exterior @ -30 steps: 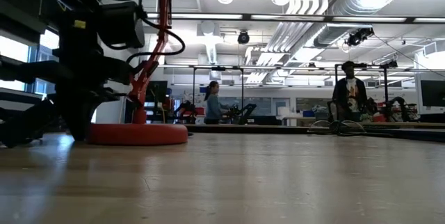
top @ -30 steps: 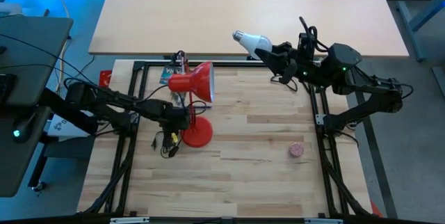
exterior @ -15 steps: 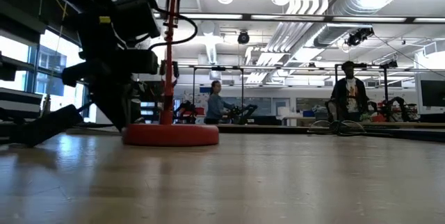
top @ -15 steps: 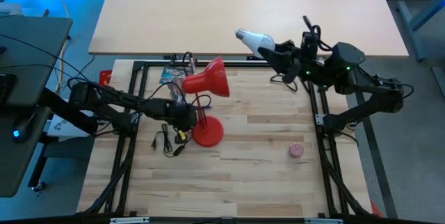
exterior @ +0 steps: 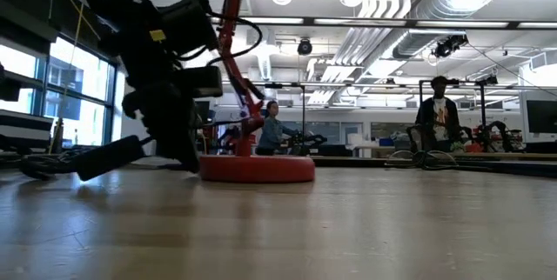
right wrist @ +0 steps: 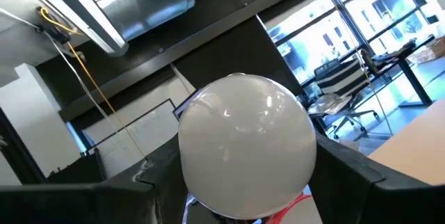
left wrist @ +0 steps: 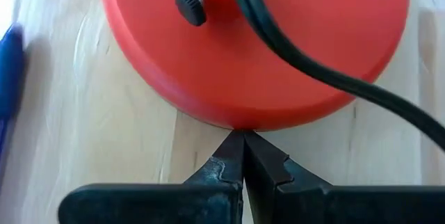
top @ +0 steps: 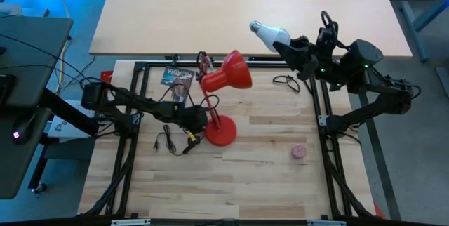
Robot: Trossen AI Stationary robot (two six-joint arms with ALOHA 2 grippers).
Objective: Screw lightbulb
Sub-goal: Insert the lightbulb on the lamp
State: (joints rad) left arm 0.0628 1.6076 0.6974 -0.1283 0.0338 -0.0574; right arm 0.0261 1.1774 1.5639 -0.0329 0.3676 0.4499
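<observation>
High view: right pincer (top: 286, 41) pinches the lightbulb (top: 266, 33) by its white globe above the table's (top: 259, 170) far edge, long axis roughly level, grey base aimed away from the arm toward the far left; left pincer (top: 203, 121) sits at the red lamp's (top: 226, 78) base. Left wrist view: pincer tips pressed together, touching the base rim (left wrist: 236, 123). Right wrist view: globe (right wrist: 247, 144) held between the fingers (right wrist: 348, 175)

A light wooden table (top: 266, 142) is carrying a red lamp's round base (top: 219, 133), a small pink ball (top: 299, 151) sitting well apart, and what is possibly a black cable (top: 168, 144) lying beside the base
</observation>
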